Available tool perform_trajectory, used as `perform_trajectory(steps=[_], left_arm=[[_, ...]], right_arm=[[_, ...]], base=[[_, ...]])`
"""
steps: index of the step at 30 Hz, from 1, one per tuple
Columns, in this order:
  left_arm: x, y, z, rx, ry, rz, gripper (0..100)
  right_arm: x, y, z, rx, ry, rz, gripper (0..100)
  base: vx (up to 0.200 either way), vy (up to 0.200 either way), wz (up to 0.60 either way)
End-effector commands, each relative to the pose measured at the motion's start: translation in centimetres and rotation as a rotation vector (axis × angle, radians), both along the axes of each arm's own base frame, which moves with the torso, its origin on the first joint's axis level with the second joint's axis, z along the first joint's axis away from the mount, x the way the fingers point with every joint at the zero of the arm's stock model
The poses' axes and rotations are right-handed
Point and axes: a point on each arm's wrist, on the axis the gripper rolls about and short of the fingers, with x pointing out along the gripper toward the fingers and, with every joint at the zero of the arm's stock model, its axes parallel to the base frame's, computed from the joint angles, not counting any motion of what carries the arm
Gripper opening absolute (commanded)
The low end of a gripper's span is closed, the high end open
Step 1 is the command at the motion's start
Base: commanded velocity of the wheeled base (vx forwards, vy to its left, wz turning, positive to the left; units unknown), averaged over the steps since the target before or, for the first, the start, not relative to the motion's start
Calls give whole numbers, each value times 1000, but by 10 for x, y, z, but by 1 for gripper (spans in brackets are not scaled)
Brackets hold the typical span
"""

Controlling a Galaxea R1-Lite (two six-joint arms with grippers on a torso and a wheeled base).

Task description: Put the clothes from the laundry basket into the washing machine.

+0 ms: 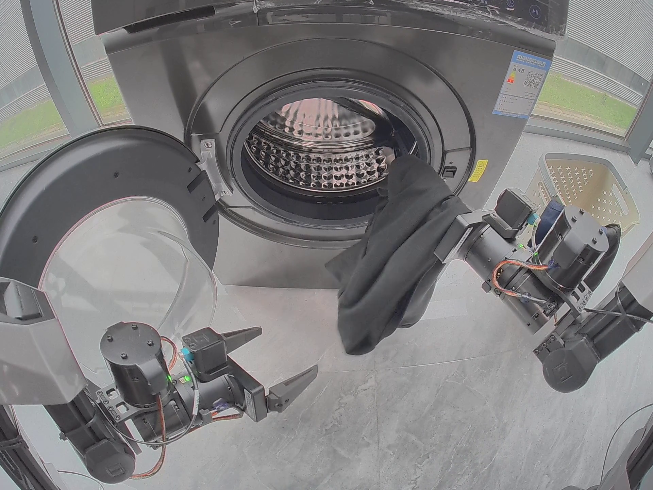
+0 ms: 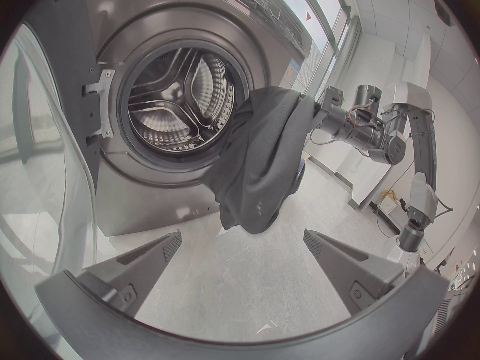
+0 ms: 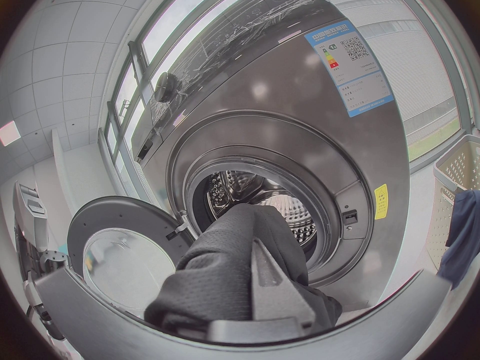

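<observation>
A dark grey washing machine [image 1: 320, 69] stands in front of me, its round door [image 1: 102, 219] swung open to the left and its steel drum [image 1: 316, 148] bare inside. My right gripper [image 1: 435, 205] is shut on a black garment [image 1: 394, 253] and holds it at the right rim of the drum opening; most of the cloth hangs down outside toward the floor. The garment [image 3: 225, 271] drapes over one gripper finger [image 3: 272, 281] in the right wrist view. My left gripper [image 1: 272, 365] hangs open and empty low over the floor, left of the garment [image 2: 260, 156].
A beige laundry basket [image 1: 588, 185] stands right of the machine with a blue garment [image 3: 465, 231] hanging over its rim. The open door [image 2: 45, 141] takes up the space on the left. Grey tiled floor [image 1: 422, 410] lies between the arms.
</observation>
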Motion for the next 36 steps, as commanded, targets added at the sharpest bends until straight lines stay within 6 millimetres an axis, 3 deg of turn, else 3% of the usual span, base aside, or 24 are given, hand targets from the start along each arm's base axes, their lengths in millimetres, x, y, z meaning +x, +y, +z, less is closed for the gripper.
perform_trajectory(steps=[1,6,11,16,20,26,36], left_arm=[[-2,-2,-11,33,36,-12,100],[-3,-3,-11,37,30,-17,100],[12,-27,6,-40,-58,-49,100],[31,-42,16,-89,-119,-52,100],[44,-54,23,-124,-164,-56,100],[50,-70,13,-122,-158,-79,100],[62,-76,-3,-99,-140,-66,100]], right_arm=[[1,0,-1,0,2,-2,0],[0,4,2,8,-8,3,0],[-9,24,-2,5,4,37,0],[6,42,-24,-35,30,47,0],[14,56,-29,-36,17,57,0],[19,72,-30,-44,-14,61,0],[9,82,-30,-40,-14,88,0]], base=[[0,0,0],[0,0,0],[0,0,0],[0,0,0],[0,0,0],[0,0,0],[0,0,0]])
